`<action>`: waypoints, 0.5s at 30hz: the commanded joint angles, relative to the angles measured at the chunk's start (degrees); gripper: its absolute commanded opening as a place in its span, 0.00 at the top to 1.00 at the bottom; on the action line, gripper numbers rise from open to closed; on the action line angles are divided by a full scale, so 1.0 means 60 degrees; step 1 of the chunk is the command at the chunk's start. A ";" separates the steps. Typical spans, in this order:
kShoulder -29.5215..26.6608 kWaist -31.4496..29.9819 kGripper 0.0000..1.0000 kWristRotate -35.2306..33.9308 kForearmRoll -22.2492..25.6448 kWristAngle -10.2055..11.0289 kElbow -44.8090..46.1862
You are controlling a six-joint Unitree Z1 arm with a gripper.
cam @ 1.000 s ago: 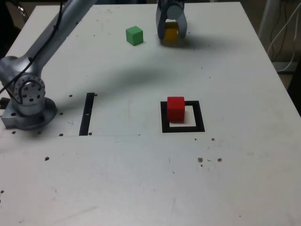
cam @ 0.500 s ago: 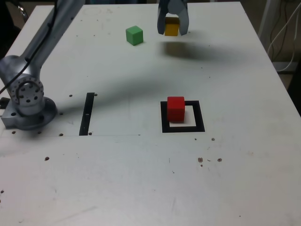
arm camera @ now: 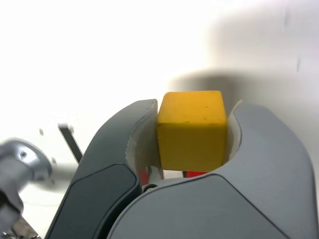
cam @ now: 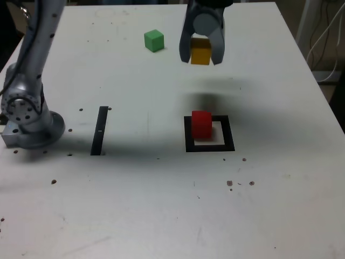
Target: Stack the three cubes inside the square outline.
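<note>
My gripper [cam: 201, 53] hangs in the air above the white table [cam: 269, 205], jaws pointing down and clamped on the yellow cube [cam: 201, 52], one jaw against each of its opposite sides. The wrist view shows the same hold from close in: the yellow cube [arm camera: 192, 129] sits squarely between my two dark grey fingers [arm camera: 119, 144], filling the narrow gap between them, and my gripper [arm camera: 192, 132] has nothing else in it. The cube is clear of the table, and its shadow falls on the surface just beyond the square outline [cam: 209, 145]. In the exterior view that thick black frame with a white centre lies flat, a little right of the table's middle and nearer the camera than my jaws. The red cube [cam: 202, 124] stands upright inside it, pushed toward the far left corner of the frame so that it overlaps the black border there. The green cube [cam: 154, 40] rests alone on the far part of the table, to the exterior view's left of my gripper and well apart from the outline. A thin black strip [cam: 99, 130] lies near my arm's base [cam: 29, 121] at the exterior view's left.
</note>
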 commanded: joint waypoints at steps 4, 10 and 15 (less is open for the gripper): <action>-0.1087 -0.1562 0.72 -0.1508 0.0070 -0.0096 0.0659; -0.1299 -0.2570 0.72 -0.2800 0.0138 -0.0413 0.1011; -0.1287 -0.2906 0.72 -0.3494 -0.0098 -0.0670 0.1266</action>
